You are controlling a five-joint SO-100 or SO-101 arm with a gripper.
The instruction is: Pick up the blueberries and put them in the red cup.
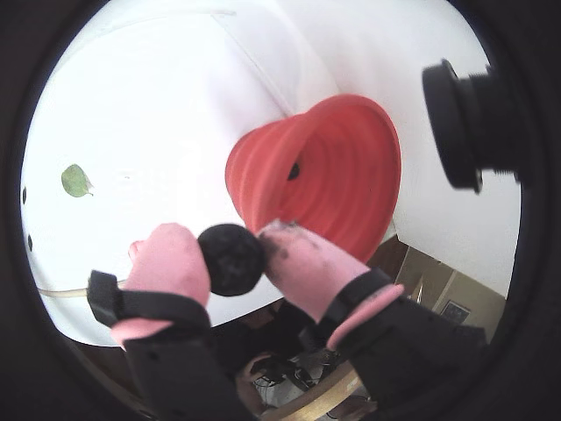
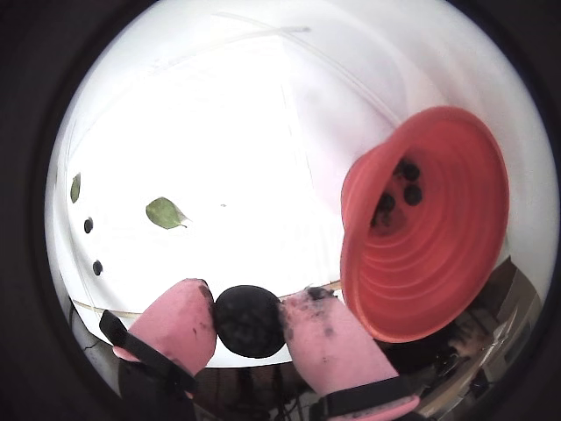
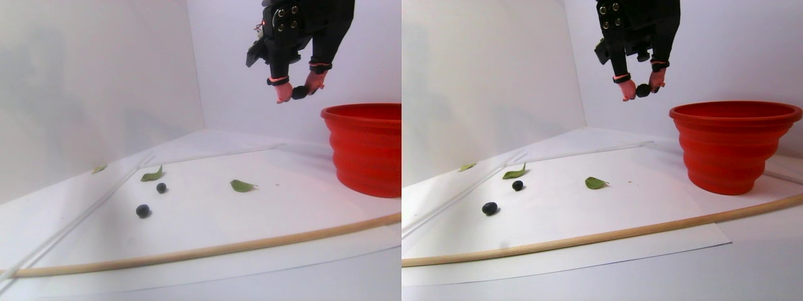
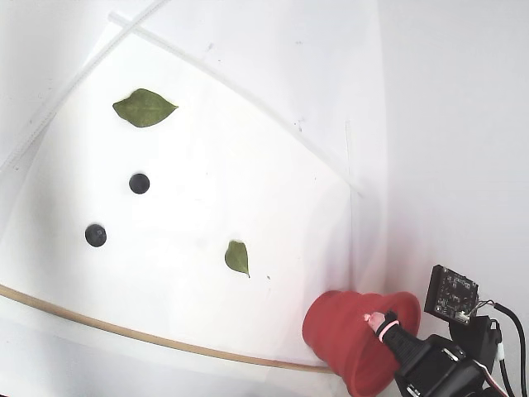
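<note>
My gripper (image 1: 232, 259) is shut on one dark blueberry (image 1: 233, 261) between its pink fingertips. In the stereo pair view the gripper (image 3: 300, 93) hangs high in the air, just left of the red cup (image 3: 367, 150) and above rim height. The red cup (image 2: 438, 254) has ribbed walls and several blueberries (image 2: 410, 195) inside. Two loose blueberries (image 4: 139, 183) (image 4: 96, 235) lie on the white sheet, far from the cup (image 4: 339, 335).
Green leaves (image 4: 145, 107) (image 4: 237, 257) lie on the sheet, one near the loose berries. A thin wooden strip (image 3: 207, 251) curves along the sheet's front edge. White walls stand behind. A black camera (image 1: 465, 123) sticks out beside the gripper.
</note>
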